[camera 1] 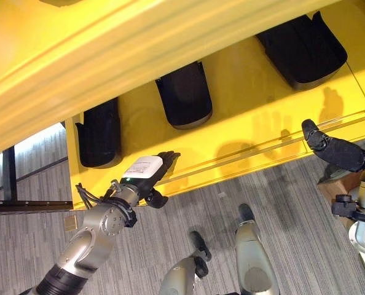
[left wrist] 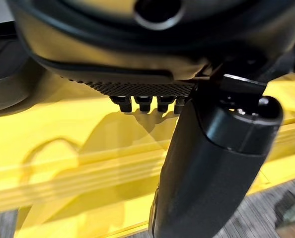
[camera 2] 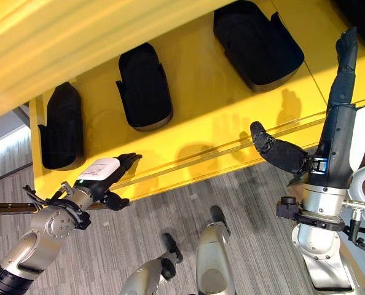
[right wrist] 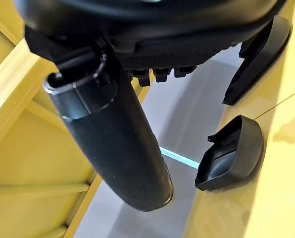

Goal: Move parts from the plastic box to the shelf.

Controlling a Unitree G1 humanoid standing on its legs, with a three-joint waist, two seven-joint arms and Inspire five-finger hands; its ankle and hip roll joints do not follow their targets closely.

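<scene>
Yellow shelf [camera 1: 244, 123] carries your four black parts [camera 2: 144, 86] in a row; your left hand [camera 1: 150, 175] lies open at its front edge, your right hand [camera 2: 342, 80], also open, stands fuller in the right eye view

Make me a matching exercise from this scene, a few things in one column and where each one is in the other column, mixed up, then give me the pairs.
Things:
1. left hand
2. right hand
3. black parts
4. yellow shelf

Places or states:
A. lying in a row on the shelf board
B. raised with fingers straight, over the shelf's right end
C. stretched flat at the shelf's front edge, holding nothing
D. bearing the parts, above grey floor

Pairs: 1-C, 2-B, 3-A, 4-D
</scene>
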